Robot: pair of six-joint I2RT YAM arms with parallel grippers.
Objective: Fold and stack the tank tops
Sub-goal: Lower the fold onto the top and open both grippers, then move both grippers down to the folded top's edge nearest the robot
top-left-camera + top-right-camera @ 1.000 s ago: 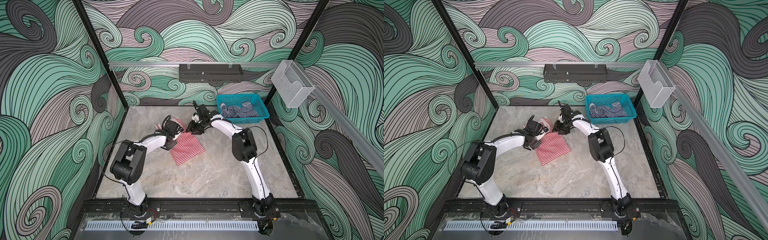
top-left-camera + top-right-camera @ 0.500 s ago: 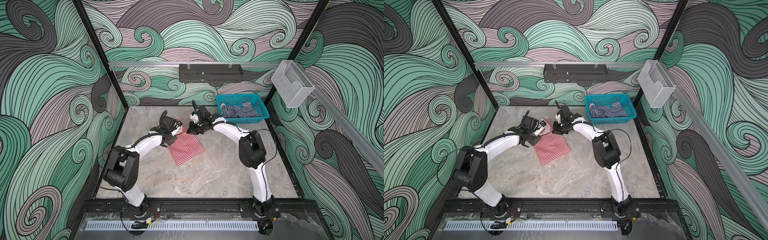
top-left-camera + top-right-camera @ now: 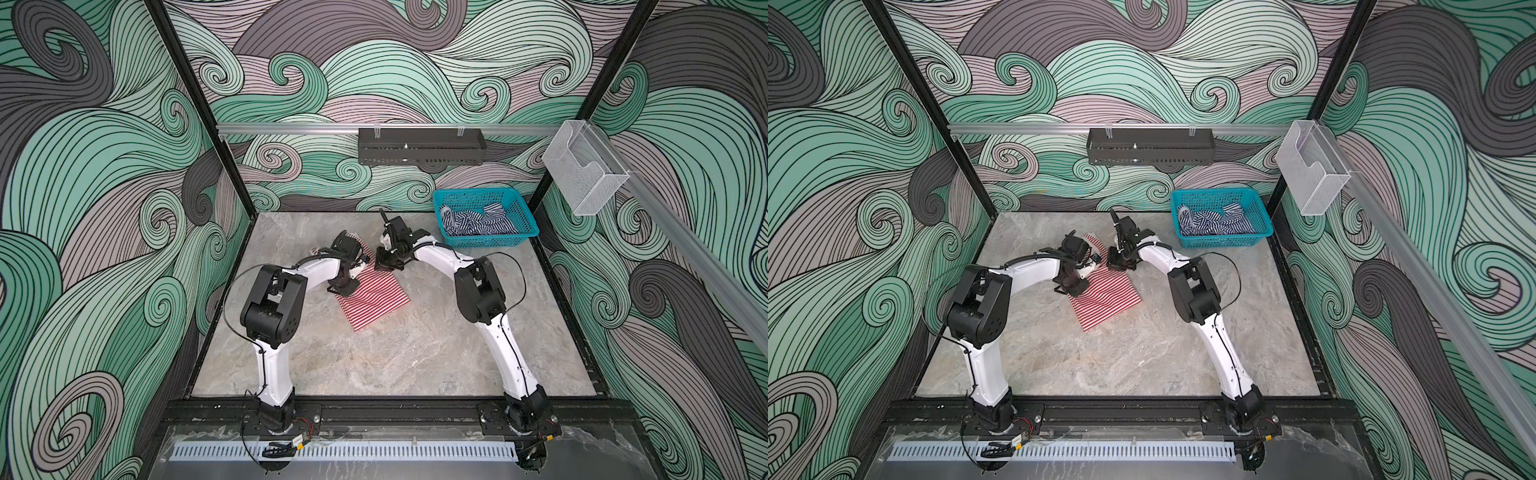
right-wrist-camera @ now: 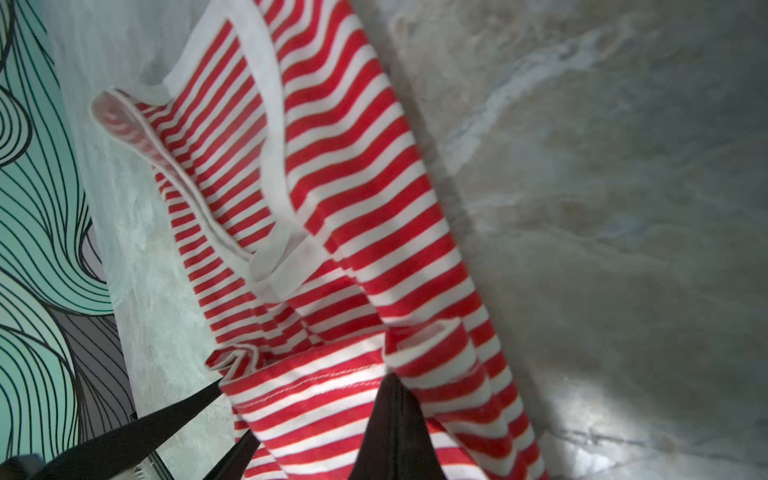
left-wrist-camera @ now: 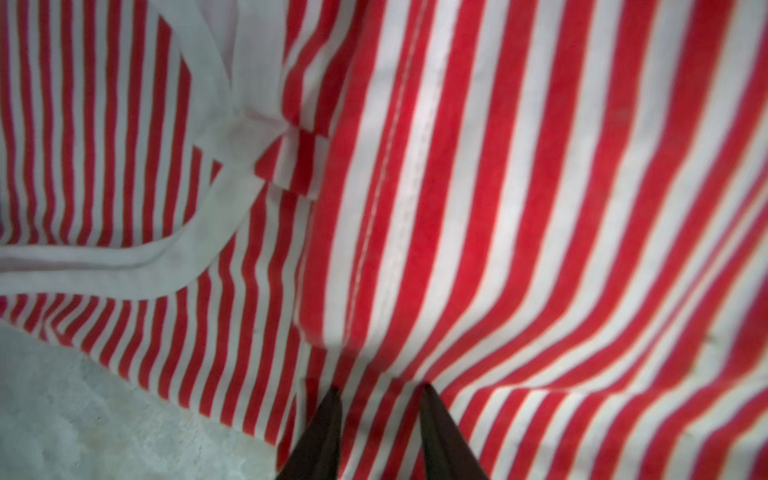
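Top views, both: I am seeing the red-and-white tank top (image 3: 376, 297) (image 3: 1106, 297) lying partly folded on the marble table (image 3: 374, 361), around the middle and toward the back. The left gripper (image 3: 347, 286) is sitting low at the top's left edge and the right gripper (image 3: 384, 266) at its far corner. The jaws are too small to read from up here. The navy-and-white tank top (image 3: 478, 224) is lying crumpled inside the teal basket (image 3: 490, 240) at back right, well apart from both arms.

Left wrist: red stripes are filling the picture. The left gripper's fingertips (image 5: 332, 401) are standing slightly apart, resting on the cloth of the top, with creases running toward them.

Right wrist: the right gripper's fingers are pressing together, pinching the stitched hem. The cloth there is lifting off the table, the rest trailing down onto it.
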